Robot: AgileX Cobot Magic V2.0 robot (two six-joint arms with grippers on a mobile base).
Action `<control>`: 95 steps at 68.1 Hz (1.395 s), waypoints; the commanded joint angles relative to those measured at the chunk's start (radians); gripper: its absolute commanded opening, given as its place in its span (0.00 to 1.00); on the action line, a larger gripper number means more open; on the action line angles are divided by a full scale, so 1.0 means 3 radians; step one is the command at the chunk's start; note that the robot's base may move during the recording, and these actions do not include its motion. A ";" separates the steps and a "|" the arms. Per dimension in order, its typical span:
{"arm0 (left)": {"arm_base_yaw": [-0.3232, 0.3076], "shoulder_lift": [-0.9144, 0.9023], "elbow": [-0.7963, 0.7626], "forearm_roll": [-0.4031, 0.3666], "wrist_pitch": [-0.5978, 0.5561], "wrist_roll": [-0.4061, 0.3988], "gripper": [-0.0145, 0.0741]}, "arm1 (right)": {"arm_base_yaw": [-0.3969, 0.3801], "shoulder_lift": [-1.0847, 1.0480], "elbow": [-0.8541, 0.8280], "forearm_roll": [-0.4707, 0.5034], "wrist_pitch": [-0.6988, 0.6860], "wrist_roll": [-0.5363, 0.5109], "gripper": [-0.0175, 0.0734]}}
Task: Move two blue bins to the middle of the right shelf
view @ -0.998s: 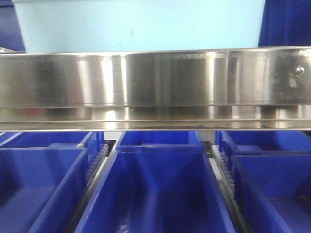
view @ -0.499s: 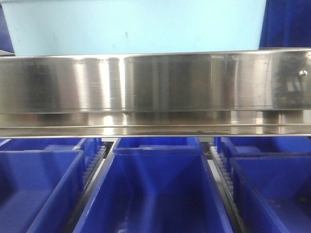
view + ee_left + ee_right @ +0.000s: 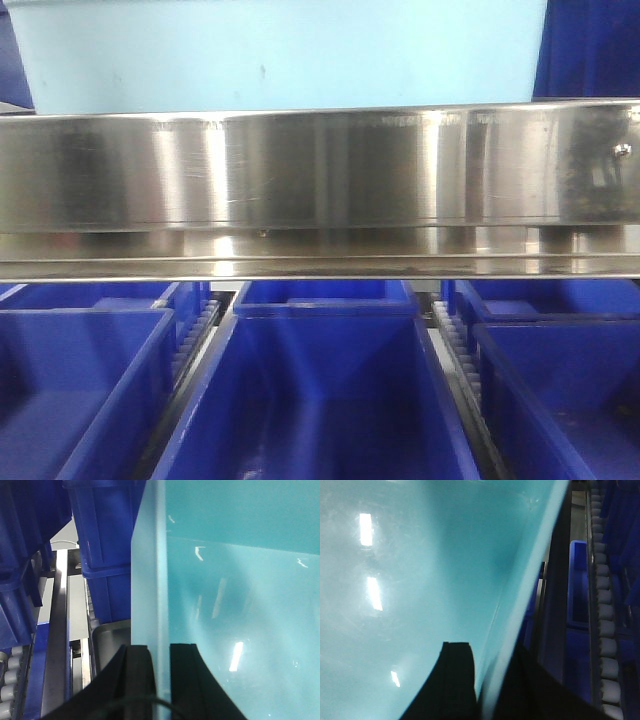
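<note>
Two-arm carry: pale light-blue rectangular plastic bin (image 3: 290,55) showing over the shiny brushed-steel front rail (image 3: 320,170).
The left gripper (image 3: 159,652) and right gripper (image 3: 490,670) each pinch an opposite side wall, presumably to keep it level.

The shelf's brushed-steel front rail (image 3: 320,170) spans the front view. Behind its top edge a pale light-blue bin (image 3: 290,55) shows. On the level below, dark blue bins (image 3: 320,390) sit in three rows between roller tracks (image 3: 455,345).
</note>
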 commanded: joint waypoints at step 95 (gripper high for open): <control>-0.0042 0.0189 -0.0041 -0.0217 0.1130 -0.0034 0.04 | 0.0009 0.0224 -0.0026 0.0067 0.0095 -0.0106 0.02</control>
